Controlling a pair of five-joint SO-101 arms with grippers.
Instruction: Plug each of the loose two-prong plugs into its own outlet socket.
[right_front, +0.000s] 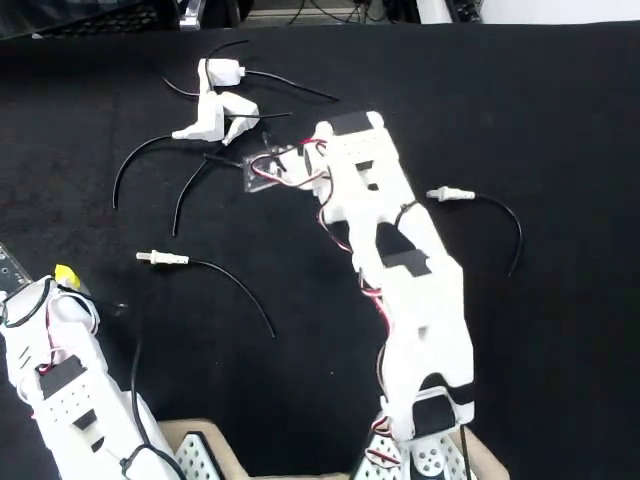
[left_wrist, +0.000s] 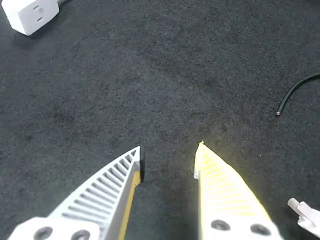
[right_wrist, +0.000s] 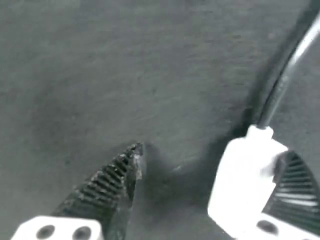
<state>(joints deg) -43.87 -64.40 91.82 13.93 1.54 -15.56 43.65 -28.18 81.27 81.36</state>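
Both grippers stood open, gripping nothing.
Right gripper (right_wrist: 212, 154): a corded white block (right_wrist: 242, 180) lay against one finger. Left gripper (left_wrist: 169, 147): a plug (left_wrist: 305, 212) lay just beside it, a socket (left_wrist: 30, 15) well ahead.

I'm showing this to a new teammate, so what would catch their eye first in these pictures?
The white right arm stretched across the middle of the black table, its open claw next to a white corded block. Next, two loose plugs lying apart: the first plug between the two arms, the second plug on the right arm's other side.
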